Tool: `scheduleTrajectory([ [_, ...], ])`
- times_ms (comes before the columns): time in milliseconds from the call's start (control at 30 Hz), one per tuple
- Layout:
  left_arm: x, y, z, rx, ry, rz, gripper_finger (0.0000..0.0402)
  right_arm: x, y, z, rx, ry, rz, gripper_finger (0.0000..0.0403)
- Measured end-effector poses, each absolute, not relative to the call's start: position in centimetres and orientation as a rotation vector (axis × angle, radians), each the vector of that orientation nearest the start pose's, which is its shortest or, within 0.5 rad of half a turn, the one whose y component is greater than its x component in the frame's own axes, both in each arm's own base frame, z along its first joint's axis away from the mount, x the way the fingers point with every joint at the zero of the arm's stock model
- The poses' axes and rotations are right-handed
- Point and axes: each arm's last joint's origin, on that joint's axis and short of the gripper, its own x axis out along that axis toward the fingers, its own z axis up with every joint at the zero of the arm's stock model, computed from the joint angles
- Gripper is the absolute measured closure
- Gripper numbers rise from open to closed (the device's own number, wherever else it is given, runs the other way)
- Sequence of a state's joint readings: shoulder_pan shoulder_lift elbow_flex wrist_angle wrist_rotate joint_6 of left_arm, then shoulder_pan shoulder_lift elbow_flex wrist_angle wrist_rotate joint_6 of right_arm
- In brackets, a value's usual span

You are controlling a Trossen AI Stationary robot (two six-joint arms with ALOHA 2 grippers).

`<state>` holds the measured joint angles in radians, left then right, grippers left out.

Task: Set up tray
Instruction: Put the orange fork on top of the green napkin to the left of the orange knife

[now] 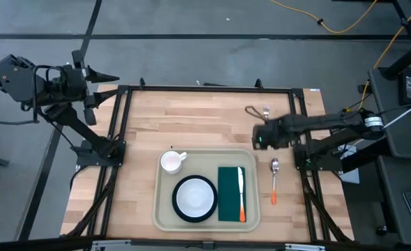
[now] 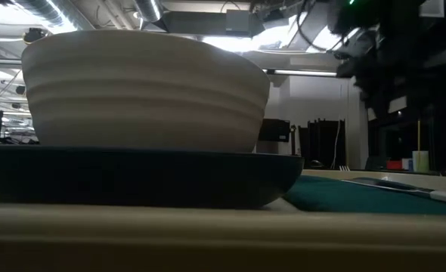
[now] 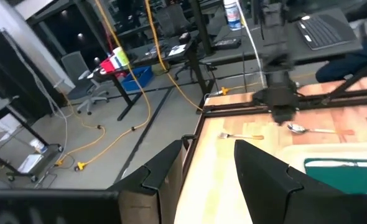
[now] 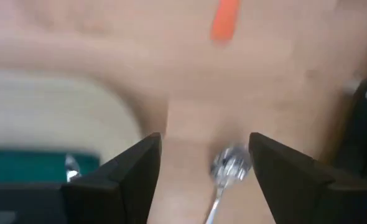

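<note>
The beige tray (image 1: 164,209) lies at the table's near middle. It carries a white cup (image 1: 171,162), a white bowl (image 1: 195,197) on a dark plate, and a green napkin (image 1: 230,199) with an orange-handled knife (image 1: 241,192) on top. An orange-handled spoon (image 1: 274,183) lies on the table just right of the tray. My right gripper (image 1: 261,138) hovers open above the table by the tray's far right corner. In its wrist view (image 4: 205,149) the spoon's metal bowl (image 4: 230,165) shows between the fingers. My left gripper (image 1: 104,82) is open, off the table's far left corner.
A fork (image 1: 258,111) lies on the wood near the far right edge, behind my right arm. Black frame rails (image 1: 205,88) border the table's far, left and right sides. Bare wood (image 1: 184,122) spreads between the tray and the far edge.
</note>
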<state>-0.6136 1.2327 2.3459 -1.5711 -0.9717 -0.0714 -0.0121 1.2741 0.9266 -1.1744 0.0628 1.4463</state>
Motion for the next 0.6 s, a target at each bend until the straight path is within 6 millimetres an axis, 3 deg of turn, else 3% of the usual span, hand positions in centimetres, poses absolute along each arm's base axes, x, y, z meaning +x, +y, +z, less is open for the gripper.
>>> scheduleTrajectory([
  [167,6.4,-1.7,56.2,0.294,0.320,0.334,0.0261,19.0,-5.6,22.8,1.129,1.145,-1.195,0.0154],
  [400,6.2,-1.5,56.2,0.290,0.317,0.335,0.0261,19.1,-12.0,22.9,1.070,0.916,-1.140,0.0154],
  [600,6.4,-1.6,56.2,0.286,0.319,0.335,0.0261,18.7,-15.5,20.6,1.024,1.026,-1.119,0.0154],
])
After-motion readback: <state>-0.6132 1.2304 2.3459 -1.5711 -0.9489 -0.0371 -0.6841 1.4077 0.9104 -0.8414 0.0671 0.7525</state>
